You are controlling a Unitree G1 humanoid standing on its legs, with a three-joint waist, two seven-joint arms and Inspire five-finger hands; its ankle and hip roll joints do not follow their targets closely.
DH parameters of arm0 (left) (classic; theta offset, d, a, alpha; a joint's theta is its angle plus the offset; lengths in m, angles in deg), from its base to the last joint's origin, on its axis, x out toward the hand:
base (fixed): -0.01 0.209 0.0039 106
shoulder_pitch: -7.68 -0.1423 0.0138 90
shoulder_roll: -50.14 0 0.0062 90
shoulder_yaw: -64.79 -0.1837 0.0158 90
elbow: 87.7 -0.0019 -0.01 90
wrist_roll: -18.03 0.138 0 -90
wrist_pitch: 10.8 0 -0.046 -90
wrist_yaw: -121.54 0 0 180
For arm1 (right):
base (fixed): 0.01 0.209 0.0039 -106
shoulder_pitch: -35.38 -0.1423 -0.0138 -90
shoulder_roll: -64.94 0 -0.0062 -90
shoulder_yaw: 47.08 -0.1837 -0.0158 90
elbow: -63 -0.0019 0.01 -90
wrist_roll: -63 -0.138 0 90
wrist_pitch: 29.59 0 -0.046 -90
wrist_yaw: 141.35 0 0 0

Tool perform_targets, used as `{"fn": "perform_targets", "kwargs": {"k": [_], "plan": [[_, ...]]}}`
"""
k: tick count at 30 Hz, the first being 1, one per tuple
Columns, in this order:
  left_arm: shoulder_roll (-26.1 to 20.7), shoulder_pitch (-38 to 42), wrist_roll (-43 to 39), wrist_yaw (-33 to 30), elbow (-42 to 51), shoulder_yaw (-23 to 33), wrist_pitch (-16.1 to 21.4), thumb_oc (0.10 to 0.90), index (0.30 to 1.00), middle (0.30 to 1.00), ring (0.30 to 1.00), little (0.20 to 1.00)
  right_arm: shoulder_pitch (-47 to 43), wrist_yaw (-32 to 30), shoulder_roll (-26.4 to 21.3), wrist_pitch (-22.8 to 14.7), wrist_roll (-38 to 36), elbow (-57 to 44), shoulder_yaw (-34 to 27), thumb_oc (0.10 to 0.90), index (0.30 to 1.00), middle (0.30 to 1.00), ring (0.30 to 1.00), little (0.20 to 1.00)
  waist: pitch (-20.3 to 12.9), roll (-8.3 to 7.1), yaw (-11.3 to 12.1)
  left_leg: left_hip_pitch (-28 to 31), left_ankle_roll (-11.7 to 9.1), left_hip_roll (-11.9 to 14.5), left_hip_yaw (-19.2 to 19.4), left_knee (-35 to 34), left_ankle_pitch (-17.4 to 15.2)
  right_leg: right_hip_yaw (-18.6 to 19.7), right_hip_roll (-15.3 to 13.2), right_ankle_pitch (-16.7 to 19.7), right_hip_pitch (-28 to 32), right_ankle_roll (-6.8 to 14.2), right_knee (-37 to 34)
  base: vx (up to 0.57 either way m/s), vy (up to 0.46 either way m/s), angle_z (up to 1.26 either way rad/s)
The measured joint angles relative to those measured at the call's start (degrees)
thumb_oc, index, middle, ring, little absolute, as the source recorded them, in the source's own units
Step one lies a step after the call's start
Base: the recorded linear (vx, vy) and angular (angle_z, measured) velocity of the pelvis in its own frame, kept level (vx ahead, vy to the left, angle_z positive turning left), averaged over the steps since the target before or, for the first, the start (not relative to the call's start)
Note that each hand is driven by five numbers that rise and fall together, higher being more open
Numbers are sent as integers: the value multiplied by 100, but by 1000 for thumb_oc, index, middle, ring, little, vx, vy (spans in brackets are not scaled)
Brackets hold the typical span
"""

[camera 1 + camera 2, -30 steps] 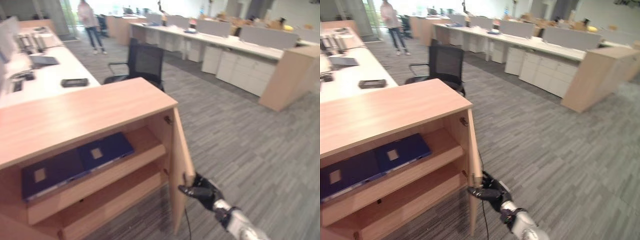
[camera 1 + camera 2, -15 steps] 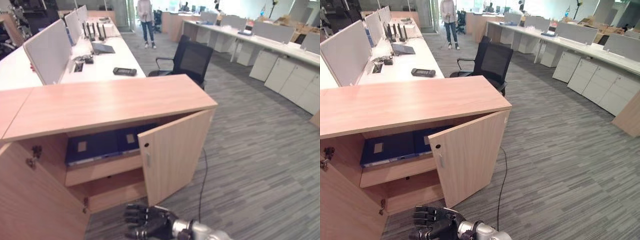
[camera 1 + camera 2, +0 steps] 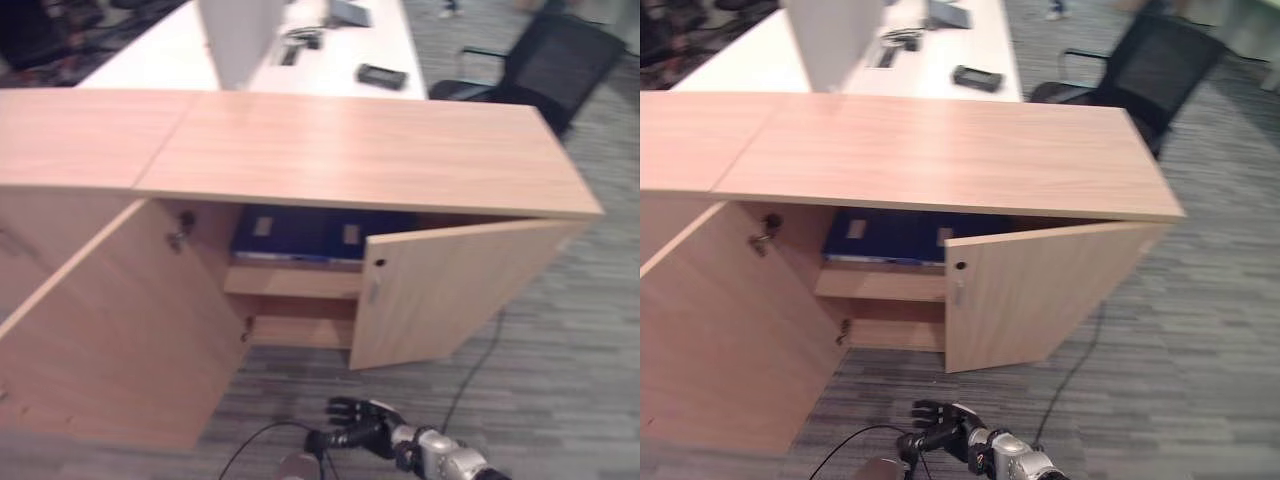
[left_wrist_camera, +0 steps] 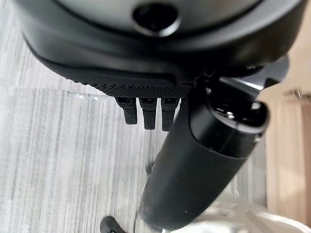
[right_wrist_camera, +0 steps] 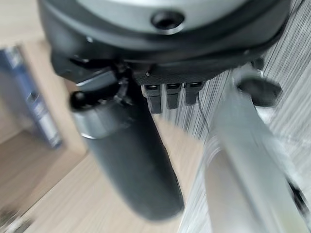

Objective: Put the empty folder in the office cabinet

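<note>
Left eye view: one wooden cabinet (image 3: 330, 150) with two doors, the left door (image 3: 120, 330) swung wide, the right door (image 3: 450, 290) half open. Two dark blue folders (image 3: 310, 235) lie flat side by side on the upper shelf (image 3: 290, 282); the lower compartment appears bare. The right hand (image 3: 362, 428) hangs low over the carpet before the cabinet, fingers spread, holding nothing.

Right eye view: one black office chair (image 3: 1150, 70) behind the cabinet.

Left wrist view: the left hand (image 4: 160, 77) above the carpet, fingers relaxed, empty.

Right wrist view: right hand empty, fingers loose, folders beyond.
</note>
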Motion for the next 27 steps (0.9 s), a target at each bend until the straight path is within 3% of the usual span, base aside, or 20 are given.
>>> {"fn": "perform_targets", "kwargs": {"k": [2, 3, 4, 5, 7, 8, 9, 10, 13, 14, 16, 17, 22, 26, 27], "plan": [[16, -64, 0, 10, -94, 133, -9, 800, 900, 900, 900, 900, -103, -169, 84, 31, 438, 943, -419, 800, 900, 900, 900, 900, -38, 29, 143, 68, 178, 34, 491, -144, -249, -336, -80, -69, 158, 40, 115, -91, 144, 95], [18, -74, 60, 29, -240, 206, -34, 800, 900, 900, 900, 900, -21, -226, 166, -77, 829, 1468, -821, 800, 900, 900, 900, 900, -100, -109, 154, 77, 202, 8, 909, -58, -598, -685, -255, -57, 271, 60, 136, -79, 138, 93], [42, -87, 103, 62, -269, 221, -50, 800, 900, 900, 900, 900, 53, -301, 207, -86, 1007, 1680, -937, 800, 900, 900, 900, 900, -111, -164, 140, 74, 262, 29, 1094, 166, -745, -834, -379, -120, 330, 105, 223, -80, 157, 113], [114, -232, 143, 118, -273, 158, -70, 800, 900, 900, 900, 900, 243, -414, 99, -78, 1405, 2012, -1251, 800, 900, 900, 900, 900, -194, -107, 159, 75, 382, 47, 1276, 470, -781, -1034, -490, -192, 520, 180, 459, -64, 155, 105], [163, -353, 193, 110, -262, 103, -86, 800, 900, 900, 900, 900, 544, -605, -4, -65, 1710, 2248, -1648, 800, 900, 900, 900, 900, -360, -159, 100, 136, 520, -140, 1025, 339, -634, -1276, -594, -297, 664, 142, 666, -47, 163, 108], [148, -383, 327, 190, -217, 112, -82, 800, 900, 900, 900, 900, 623, -687, -16, -55, 1889, 2557, -2167, 800, 900, 900, 900, 900, -437, -161, 57, 360, 648, -311, 811, -29, -393, -1418, -750, -286, 707, 116, 950, -69, 177, 93], [150, -364, 341, 208, -210, 111, -81, 800, 900, 900, 900, 900, 634, -743, -44, -20, 1975, 2654, -2315, 800, 900, 900, 900, 900, -443, -140, 21, 446, 684, -359, 659, -180, -342, -1461, -848, -328, 694, 95, 1193, -104, 173, 82], [158, -313, 382, 209, -195, 120, -90, 800, 900, 900, 900, 900, 645, -892, -104, 3, 2091, 2683, -2549, 800, 900, 900, 900, 900, -440, -53, 5, 512, 783, -346, 501, -268, -354, -1268, -869, -614, 553, 122, 1260, -125, 173, 39], [160, -266, 447, 219, -199, 124, -92, 800, 900, 900, 900, 900, 486, -1085, -119, -37, 2082, 2599, -2727, 800, 900, 900, 900, 900, -476, 52, -34, 543, 755, -293, 522, -271, -325, -954, -745, -542, 63, 139, 876, -116, 159, 13], [154, -248, 605, 214, -229, 110, -95, 800, 900, 900, 900, 900, 490, -1143, -77, -99, 2065, 2542, -2827, 800, 900, 900, 900, 900, -546, 79, -120, 567, 750, -325, 430, -274, -336, -832, -739, -238, -87, 184, 816, -131, 149, 26], [142, -386, 626, 212, -255, 136, -108, 800, 900, 900, 900, 900, 494, -1179, 5, -130, 2055, 2535, -2946, 800, 900, 900, 900, 900, -690, 67, -118, 592, 682, -346, 422, -272, -387, -760, -730, -37, -127, 293, 729, -137, 149, 7], [158, -479, 606, 222, -266, 183, -108, 800, 900, 900, 900, 900, 489, -1187, 18, -148, 2000, 2489, -2996, 800, 900, 900, 900, 900, -737, 105, -120, 604, 588, -337, 418, -270, -415, -765, -697, -20, -103, 306, 679, -123, 138, -7], [207, -752, 487, 218, -337, 737, -140, 800, 900, 900, 900, 900, 621, -1246, -33, -169, 1661, 2424, -3371, 800, 900, 900, 900, 900, -782, 168, -88, 615, 523, -357, 372, -270, -379, -793, -696, -23, -66, 317, 676, -130, 127, 6], [124, -772, -163, 211, -186, 1240, -101, 800, 900, 900, 900, 900, 903, -1331, -218, -168, 1275, 2442, -3862, 800, 900, 900, 900, 900, -779, 171, 28, 540, 467, -458, 6, -270, -326, -1182, -725, -53, 98, 421, 667, -94, 34, 53], [53, -754, -298, 236, -194, 1242, -71, 800, 900, 900, 900, 900, 956, -1350, -277, -182, 1259, 2434, -3976, 800, 900, 900, 900, 900, -809, 240, 88, 474, 458, -500, -173, -271, -310, -1225, -736, -58, 154, 419, 770, -33, -26, 46]]}}
